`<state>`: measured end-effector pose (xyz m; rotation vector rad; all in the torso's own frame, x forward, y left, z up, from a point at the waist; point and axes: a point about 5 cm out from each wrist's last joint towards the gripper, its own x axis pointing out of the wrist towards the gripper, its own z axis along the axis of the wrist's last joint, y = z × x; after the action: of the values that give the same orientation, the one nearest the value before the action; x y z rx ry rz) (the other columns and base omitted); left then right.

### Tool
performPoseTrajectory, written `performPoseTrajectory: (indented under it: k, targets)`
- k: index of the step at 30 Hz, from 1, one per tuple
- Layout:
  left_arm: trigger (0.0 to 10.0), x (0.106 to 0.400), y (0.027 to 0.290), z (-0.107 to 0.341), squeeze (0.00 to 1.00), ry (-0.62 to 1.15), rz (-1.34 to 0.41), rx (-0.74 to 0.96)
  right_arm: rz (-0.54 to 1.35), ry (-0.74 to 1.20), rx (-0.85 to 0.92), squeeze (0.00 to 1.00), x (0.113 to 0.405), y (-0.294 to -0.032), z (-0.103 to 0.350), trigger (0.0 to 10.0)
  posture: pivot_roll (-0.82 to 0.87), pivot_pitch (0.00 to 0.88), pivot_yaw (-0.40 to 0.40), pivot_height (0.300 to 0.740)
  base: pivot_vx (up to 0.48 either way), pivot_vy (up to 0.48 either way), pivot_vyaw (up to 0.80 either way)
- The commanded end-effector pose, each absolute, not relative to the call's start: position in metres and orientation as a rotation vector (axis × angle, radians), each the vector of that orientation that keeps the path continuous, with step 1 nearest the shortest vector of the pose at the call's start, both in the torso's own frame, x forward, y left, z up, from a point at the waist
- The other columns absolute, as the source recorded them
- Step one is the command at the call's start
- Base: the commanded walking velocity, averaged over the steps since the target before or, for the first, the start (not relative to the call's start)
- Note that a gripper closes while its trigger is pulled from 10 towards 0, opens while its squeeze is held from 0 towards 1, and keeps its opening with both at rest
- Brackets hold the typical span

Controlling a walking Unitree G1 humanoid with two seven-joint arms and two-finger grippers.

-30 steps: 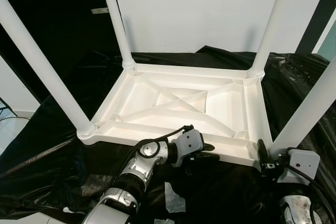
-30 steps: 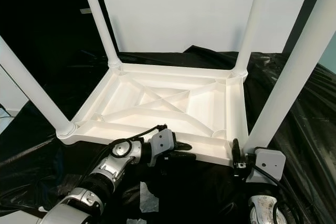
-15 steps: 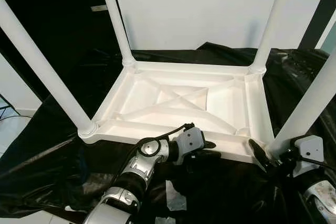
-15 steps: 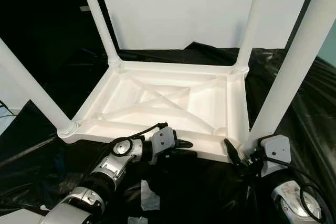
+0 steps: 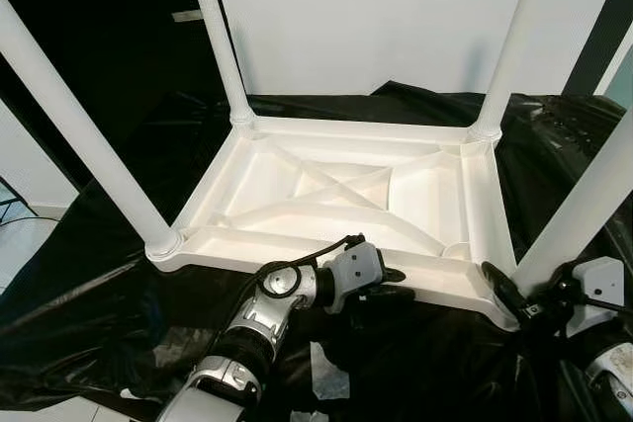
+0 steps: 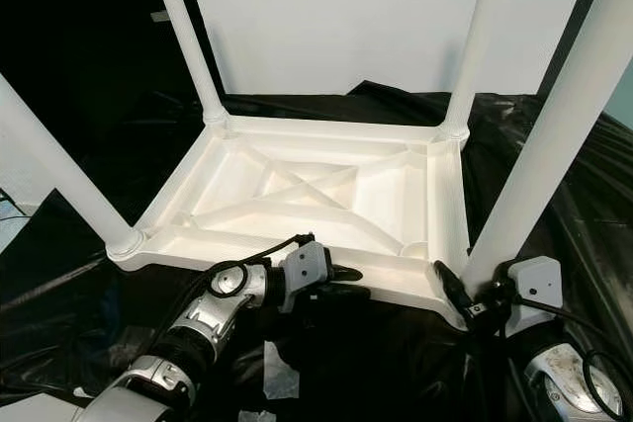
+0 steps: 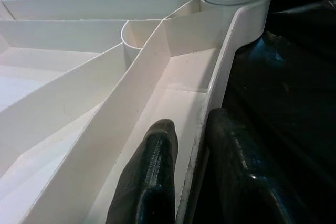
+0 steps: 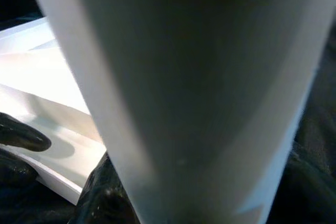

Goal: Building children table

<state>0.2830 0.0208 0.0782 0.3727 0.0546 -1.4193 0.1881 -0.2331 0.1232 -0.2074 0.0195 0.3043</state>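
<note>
Right gripper (image 6: 465, 295) clasps the near right leg (image 6: 534, 155) at its base, left gripper (image 5: 388, 285) pinching the table (image 5: 336, 195) rim beside it.

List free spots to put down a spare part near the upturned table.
Free: black sheet left of the tabletop, and behind its far rim between the far legs. Crowded: the near rim, where the left end effector clamps it and the right end effector sits at the near-right leg.

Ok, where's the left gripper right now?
The left gripper is at the near rim of the upturned table top, fingers astride that rim, left of the near-right leg.
</note>
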Motion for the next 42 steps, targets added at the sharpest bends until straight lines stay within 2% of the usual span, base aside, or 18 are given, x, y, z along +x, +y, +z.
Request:
performPoseTrajectory:
  k: [1,8,11,12,15,23,24,25,30,31,32,33,35,38,42]
  targets:
    - [10.0,0.277,0.031,0.045,0.00,0.204,-1.234,0.355,0.348,0.047,-0.197,0.00,0.184,-0.221,0.114,0.0,-0.13,0.000,0.040,0.740,0.000,0.000,0.00]
    - [10.0,0.276,0.032,0.045,0.00,0.204,-1.232,0.356,0.156,0.040,-0.181,0.00,0.181,-0.220,0.103,0.0,-0.12,0.000,0.037,0.740,0.000,0.000,0.00]
    - [10.0,0.277,0.033,0.045,0.00,0.205,-1.229,0.355,-0.011,0.018,-0.182,0.00,0.180,-0.225,0.102,0.0,-0.13,0.000,0.039,0.740,0.000,0.000,0.00]
    - [10.0,0.277,0.033,0.045,0.00,0.205,-1.229,0.355,-0.011,0.018,-0.182,0.00,0.180,-0.225,0.102,0.0,-0.13,0.000,0.039,0.740,0.000,0.000,0.00]
    - [10.0,0.277,0.031,0.045,0.00,0.204,-1.235,0.358,-0.151,-0.030,-0.151,0.00,0.179,-0.216,0.104,0.0,-0.14,0.000,0.039,0.740,0.000,0.000,0.00]
    - [10.0,0.278,0.028,0.047,0.00,0.199,-1.236,0.355,-0.203,-0.034,-0.142,0.00,0.184,-0.202,0.099,0.0,-0.14,0.000,0.040,0.740,0.000,0.000,0.00]
    - [10.0,0.278,0.028,0.047,0.00,0.199,-1.235,0.354,-0.170,-0.046,-0.157,0.00,0.186,-0.198,0.101,10.0,-0.14,0.000,0.041,0.740,0.000,0.000,0.00]
    - [10.0,0.278,0.028,0.047,0.00,0.200,-1.235,0.354,-0.151,-0.054,-0.163,1.00,0.188,-0.194,0.103,10.0,-0.14,0.000,0.041,0.740,0.000,0.000,0.00]
    - [10.0,0.277,0.029,0.045,0.00,0.203,-1.232,0.354,-0.114,-0.062,-0.168,1.00,0.191,-0.194,0.105,10.0,-0.13,0.000,0.037,0.740,0.000,0.000,0.00]
    - [10.0,0.277,0.029,0.045,0.00,0.203,-1.230,0.353,-0.053,-0.055,-0.154,0.68,0.191,-0.193,0.106,10.0,-0.13,0.000,0.035,0.740,0.000,0.000,0.00]
    - [10.0,0.277,0.029,0.045,0.00,0.203,-1.229,0.353,-0.012,-0.051,-0.145,0.68,0.191,-0.192,0.107,10.0,-0.13,0.000,0.035,0.740,0.000,0.000,0.00]
    - [10.0,0.277,0.029,0.045,0.00,0.203,-1.228,0.352,0.028,-0.052,-0.142,0.00,0.191,-0.191,0.108,10.0,-0.14,0.000,0.033,0.740,0.000,0.000,0.00]
    - [10.0,0.277,0.028,0.045,0.00,0.203,-1.227,0.351,0.052,-0.054,-0.141,0.00,0.192,-0.190,0.109,10.0,-0.14,0.000,0.033,0.740,0.000,0.000,0.00]
    - [10.0,0.277,0.027,0.045,0.00,0.202,-1.229,0.348,0.214,-0.068,-0.179,0.00,0.196,-0.186,0.119,10.0,-0.14,0.000,0.029,0.740,0.000,0.000,0.00]
    - [10.0,0.276,0.025,0.046,0.00,0.199,-1.230,0.342,0.320,-0.044,-0.217,0.00,0.200,-0.186,0.123,10.0,-0.14,0.000,0.026,0.740,0.000,0.000,0.00]
